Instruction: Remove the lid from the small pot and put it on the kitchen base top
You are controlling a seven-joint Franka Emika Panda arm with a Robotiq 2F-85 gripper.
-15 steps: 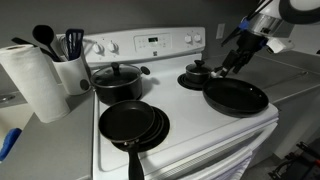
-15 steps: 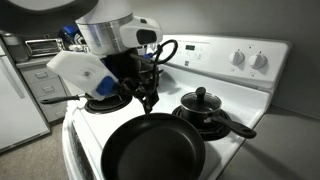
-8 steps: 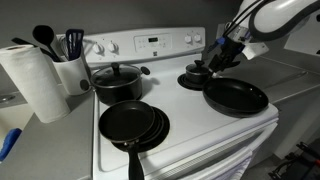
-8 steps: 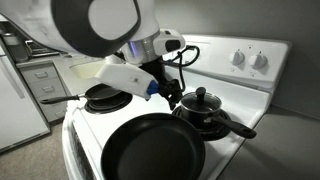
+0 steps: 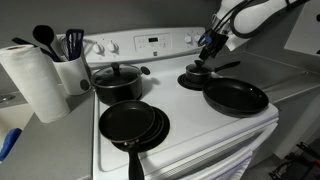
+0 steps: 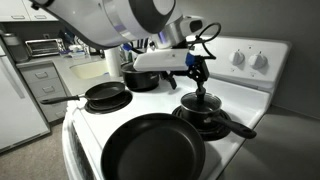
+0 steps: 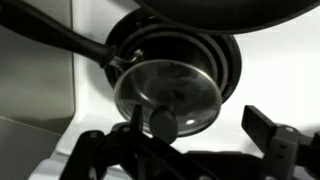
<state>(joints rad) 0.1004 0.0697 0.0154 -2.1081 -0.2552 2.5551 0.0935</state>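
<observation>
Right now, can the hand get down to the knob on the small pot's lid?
Probably yes. The open hand hangs right above the lid, nothing lies between them, and the frying pan sits beside, not over it.

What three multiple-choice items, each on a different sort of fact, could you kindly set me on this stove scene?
1. Where does the small pot stand?
A. on a rear burner of the stove
B. on the floor
C. in a sink

2. What colour is the knob of the lid?
A. red
B. black
C. white

3. How is the gripper?
A. shut on the knob
B. open above the lid
C. out of view

Key:
1 A, it sits on the stove behind the frying pan.
2 B, the knob looks black in both exterior views.
3 B, the wrist view shows it spread wide either side of the knob.
</observation>
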